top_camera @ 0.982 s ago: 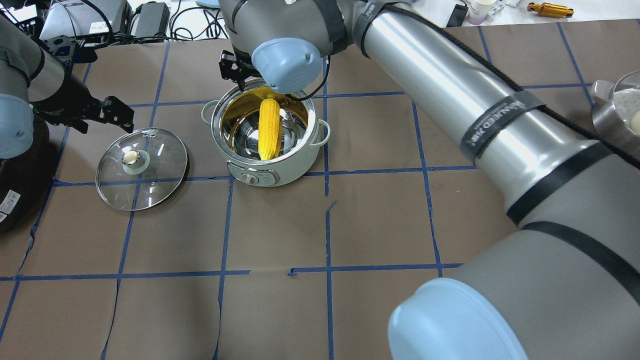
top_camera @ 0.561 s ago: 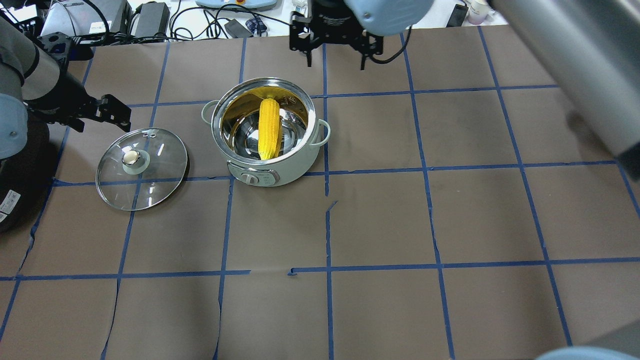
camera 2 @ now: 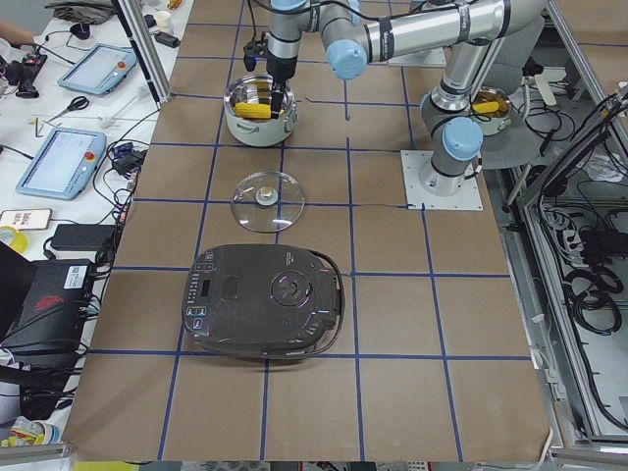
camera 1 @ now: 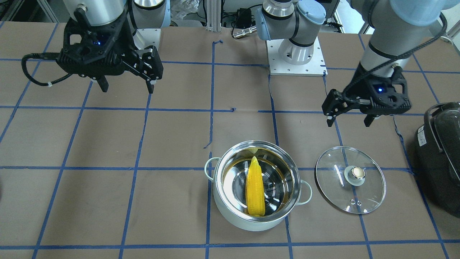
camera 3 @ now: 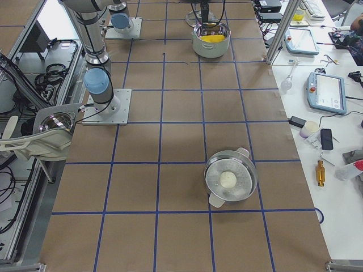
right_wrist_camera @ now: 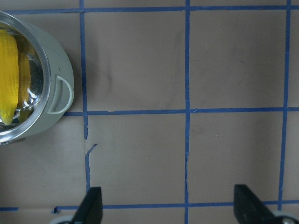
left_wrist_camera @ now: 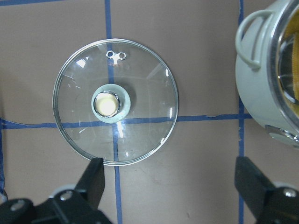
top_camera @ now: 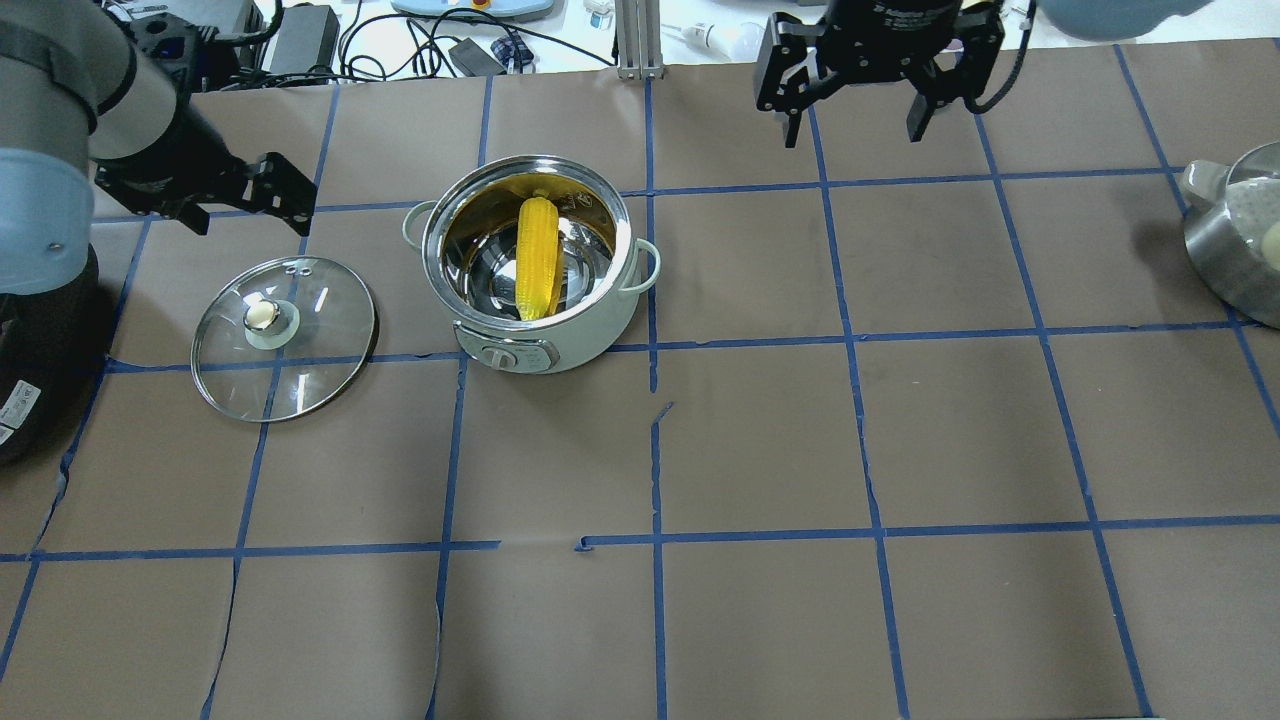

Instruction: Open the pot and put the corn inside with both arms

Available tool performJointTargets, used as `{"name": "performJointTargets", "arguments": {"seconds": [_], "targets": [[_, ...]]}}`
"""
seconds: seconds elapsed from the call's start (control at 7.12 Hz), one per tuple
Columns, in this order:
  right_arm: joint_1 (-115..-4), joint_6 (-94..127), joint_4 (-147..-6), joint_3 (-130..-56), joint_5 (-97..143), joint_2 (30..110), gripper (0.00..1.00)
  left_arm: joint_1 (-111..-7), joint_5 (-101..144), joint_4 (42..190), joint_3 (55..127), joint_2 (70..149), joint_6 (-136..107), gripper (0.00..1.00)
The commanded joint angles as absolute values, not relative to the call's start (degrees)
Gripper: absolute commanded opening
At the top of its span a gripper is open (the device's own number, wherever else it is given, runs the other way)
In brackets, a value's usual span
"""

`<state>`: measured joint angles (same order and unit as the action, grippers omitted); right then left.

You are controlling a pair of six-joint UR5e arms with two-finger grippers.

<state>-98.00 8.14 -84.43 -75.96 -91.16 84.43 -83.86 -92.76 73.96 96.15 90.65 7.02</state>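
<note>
The pale-green pot (top_camera: 590, 335) stands open at the table's middle-left, with the yellow corn (top_camera: 537, 255) leaning inside against the steel wall. The corn also shows in the front view (camera 1: 254, 190). The glass lid (top_camera: 310, 360) lies flat on the table to the pot's left. My left gripper (top_camera: 250, 212) is open and empty, hovering just beyond the lid; its wrist view shows the lid (left_wrist_camera: 140, 116) below and between its fingers (left_wrist_camera: 93, 182). My right gripper (top_camera: 852, 135) is open and empty, raised to the far right of the pot (right_wrist_camera: 58, 70).
A black appliance (camera 1: 440, 154) sits at the table's end past the lid, on my left. A steel bowl (top_camera: 1240, 250) with a white ball in it stands at the right edge. Cables and devices lie beyond the far edge.
My right gripper has pulled away from over the pot and moved right along the far side. My left gripper shifted slightly right. The corn, pot and lid have not moved.
</note>
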Motion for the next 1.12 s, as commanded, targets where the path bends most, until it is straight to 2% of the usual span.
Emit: {"name": "performJointTargets", "arguments": {"seconds": [0.0, 0.42, 0.98], "targets": [[-96.94, 5.89, -84.19, -79.62, -90.19, 87.53, 1.0, -92.7, -93.52, 83.03, 90.81, 91.14, -3.22, 1.0], [-96.86, -0.53, -84.73, -82.18, -90.26, 89.47, 0.98, -94.3, -93.25, 89.71, 83.87, 90.53, -6.31, 1.0], [-94.13, -0.35, -85.96, -82.18, -90.18, 89.56, 1.0, -95.98, -93.16, 89.74, 81.83, 90.79, -7.38, 1.0]]}}
